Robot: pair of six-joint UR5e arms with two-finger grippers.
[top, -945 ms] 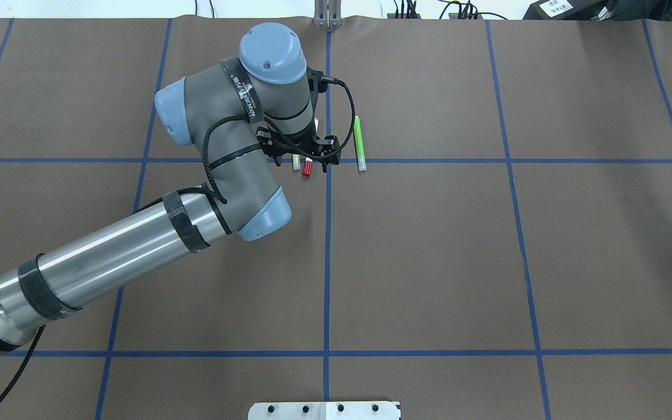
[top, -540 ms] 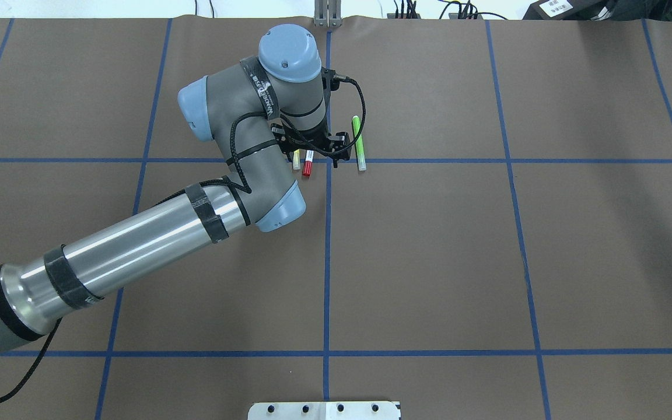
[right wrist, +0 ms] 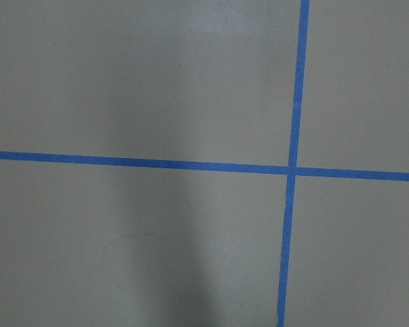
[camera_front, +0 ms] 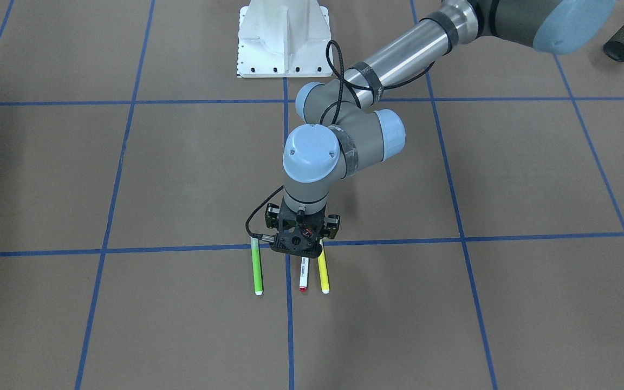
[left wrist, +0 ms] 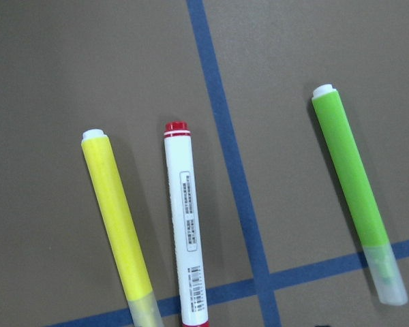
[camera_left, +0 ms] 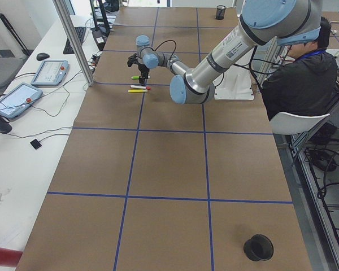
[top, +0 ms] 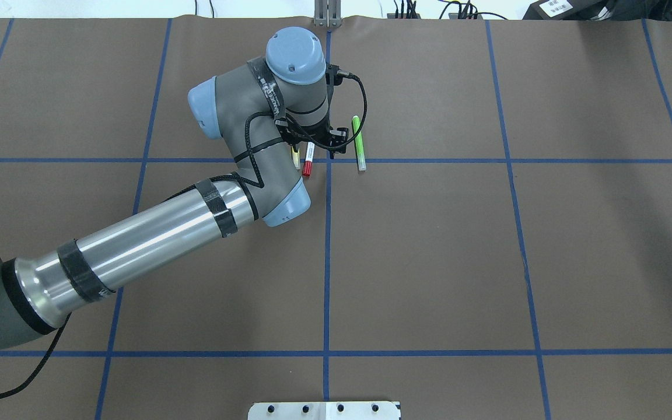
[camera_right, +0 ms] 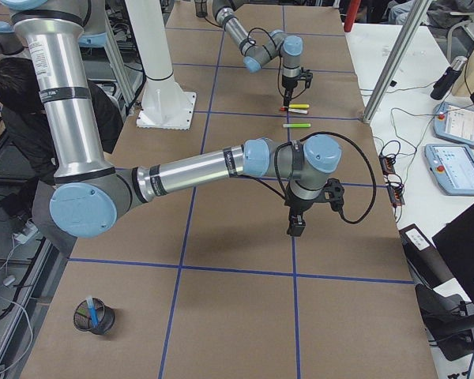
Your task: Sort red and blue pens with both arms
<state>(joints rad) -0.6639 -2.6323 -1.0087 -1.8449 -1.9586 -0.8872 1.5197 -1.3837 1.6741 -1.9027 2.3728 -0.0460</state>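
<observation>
The red pen (left wrist: pixel 187 238), a white printed barrel with red ends, lies flat between a yellow marker (left wrist: pixel 117 225) and a green marker (left wrist: pixel 351 180). My left gripper (top: pixel 314 149) hangs just above the red pen (top: pixel 308 158) with its jaws spread and nothing held. In the front-facing view its black body covers the far end of the red pen (camera_front: pixel 303 273). The blue pen (camera_right: pixel 92 309) stands in a black mesh cup (camera_right: pixel 95 316) at the table's right end. My right gripper (camera_right: pixel 295 227) hovers over bare table there. I cannot tell whether it is open or shut.
Another black mesh cup (camera_left: pixel 258 247) stands at the table's left end. The white pedestal (camera_front: pixel 282 38) sits at the robot's side. A seated person (camera_left: pixel 302 79) is behind it. Blue tape lines cross the brown mat (top: pixel 429 262).
The left arm has come down, and its gripper is now closer to the red pen. The pens have not moved.
</observation>
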